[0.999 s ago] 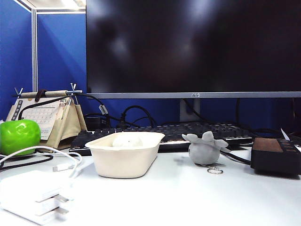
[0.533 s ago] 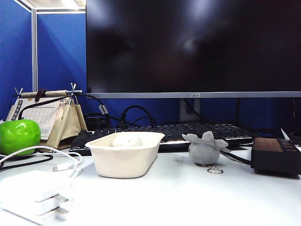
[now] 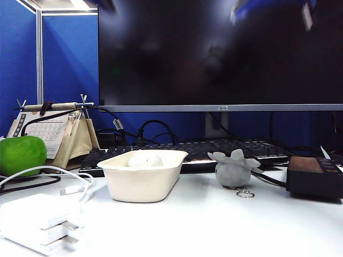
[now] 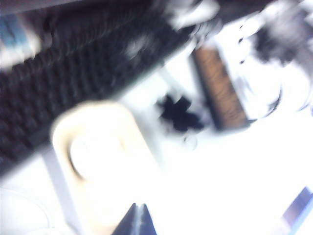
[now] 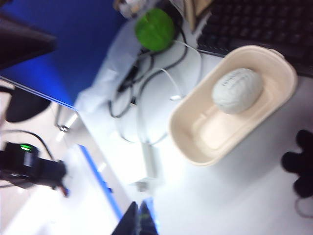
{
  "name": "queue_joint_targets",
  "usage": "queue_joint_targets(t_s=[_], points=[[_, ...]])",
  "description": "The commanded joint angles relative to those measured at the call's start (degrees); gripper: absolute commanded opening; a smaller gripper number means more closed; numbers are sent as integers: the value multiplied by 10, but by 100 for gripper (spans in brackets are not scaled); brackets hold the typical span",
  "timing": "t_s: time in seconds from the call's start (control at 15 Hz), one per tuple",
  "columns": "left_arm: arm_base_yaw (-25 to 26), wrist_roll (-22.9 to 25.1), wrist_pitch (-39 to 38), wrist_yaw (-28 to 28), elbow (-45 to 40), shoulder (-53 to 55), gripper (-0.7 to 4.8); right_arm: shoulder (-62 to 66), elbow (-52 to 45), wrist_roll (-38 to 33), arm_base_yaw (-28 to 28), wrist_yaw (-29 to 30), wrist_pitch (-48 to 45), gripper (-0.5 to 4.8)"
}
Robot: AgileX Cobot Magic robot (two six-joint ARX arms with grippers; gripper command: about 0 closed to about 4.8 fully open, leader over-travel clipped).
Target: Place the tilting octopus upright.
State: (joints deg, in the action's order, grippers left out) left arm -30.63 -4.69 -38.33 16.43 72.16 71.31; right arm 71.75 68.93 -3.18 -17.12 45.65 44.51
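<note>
The octopus (image 3: 233, 169), a small grey plush, rests on the white desk in front of the keyboard, tipped over with its stubby tentacles pointing up and its keyring (image 3: 245, 194) lying before it. Both grippers show, blurred, at the top edge of the exterior view. The left wrist view is blurred; there my left gripper (image 4: 139, 205) is shut and empty, high over the desk, with the octopus (image 4: 180, 112) a dark shape well beyond it. In the right wrist view my right gripper (image 5: 138, 203) is likewise shut and empty, far from the octopus (image 5: 299, 166) at the frame's edge.
A white tray (image 3: 140, 187) holding a pale ball (image 3: 144, 159) stands left of the octopus. A dark box (image 3: 313, 176) sits to its right, with the keyboard (image 3: 214, 150) and monitor (image 3: 220, 53) behind. A green apple (image 3: 21, 154), cables and a charger (image 3: 40, 222) lie at the left.
Nothing on the desk has moved. My blurred grippers have appeared in front of the top of the dark monitor screen.
</note>
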Motion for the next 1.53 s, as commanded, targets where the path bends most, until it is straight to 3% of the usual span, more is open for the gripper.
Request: queue_joint_targets(t_s=[0.07,0.13,0.2,0.4,0.67,0.87,1.13,1.27,1.53], points=[[-14,3,31,2,2,75,-5,35,-42,17,-1,-50,-34,-5],[-18,3,43,2,2,92,-5,44,-51,18,-1,-61,-46,-4],[-20,3,66,1,2,116,-4,58,-69,18,-1,-82,-74,34],[-38,14,118,2,2,150,0,82,-82,18,-1,-102,-122,215],[-82,15,193,-14,2,186,60,123,-82,19,-1,-170,-165,225],[-90,15,213,-31,2,203,62,137,-91,73,-1,-216,-165,226],[-90,17,226,-71,2,203,62,137,-112,76,-1,-213,-161,226],[-89,17,231,-99,2,203,62,137,-138,76,-2,-182,-161,226],[-88,36,234,-115,2,202,62,137,-157,95,-50,-188,-176,248]])
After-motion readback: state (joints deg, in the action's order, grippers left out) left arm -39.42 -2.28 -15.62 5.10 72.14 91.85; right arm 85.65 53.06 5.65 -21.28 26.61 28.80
